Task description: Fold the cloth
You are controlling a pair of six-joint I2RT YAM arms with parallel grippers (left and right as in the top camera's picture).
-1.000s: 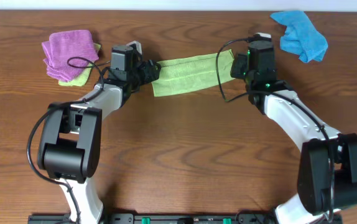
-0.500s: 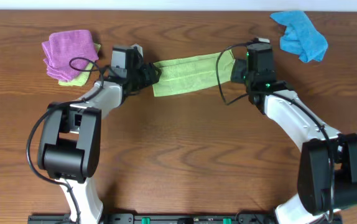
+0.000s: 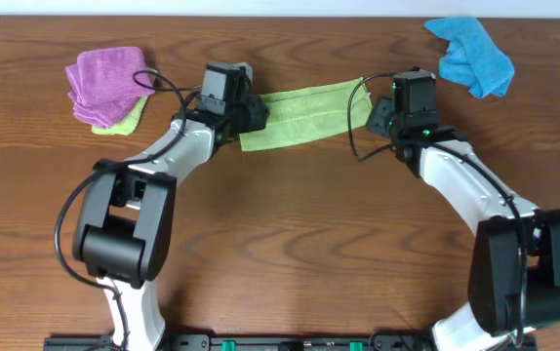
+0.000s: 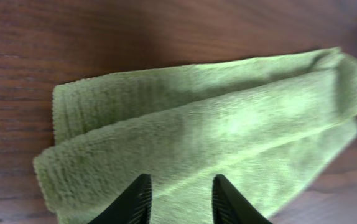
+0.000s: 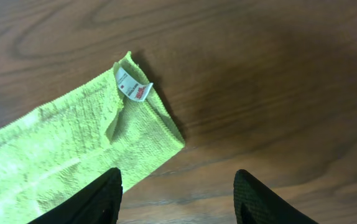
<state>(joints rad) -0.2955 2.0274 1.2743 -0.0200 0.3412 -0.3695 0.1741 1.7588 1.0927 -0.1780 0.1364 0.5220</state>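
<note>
**Spare cloths along the table's far side**

A purple cloth (image 3: 107, 83) lies folded near the far left of the wooden table (image 3: 300, 234). It rests on a pale green cloth (image 3: 134, 118), which pokes out at its near right edge. A blue cloth (image 3: 470, 57) sits crumpled at the far right, well apart from that stack. The tabletop is brown with wavy grain.

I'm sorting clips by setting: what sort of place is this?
Likely a robotics lab bench: a left arm and right arm at a wooden table, with a lime cloth, blue cloth and purple cloth laid out.
</note>
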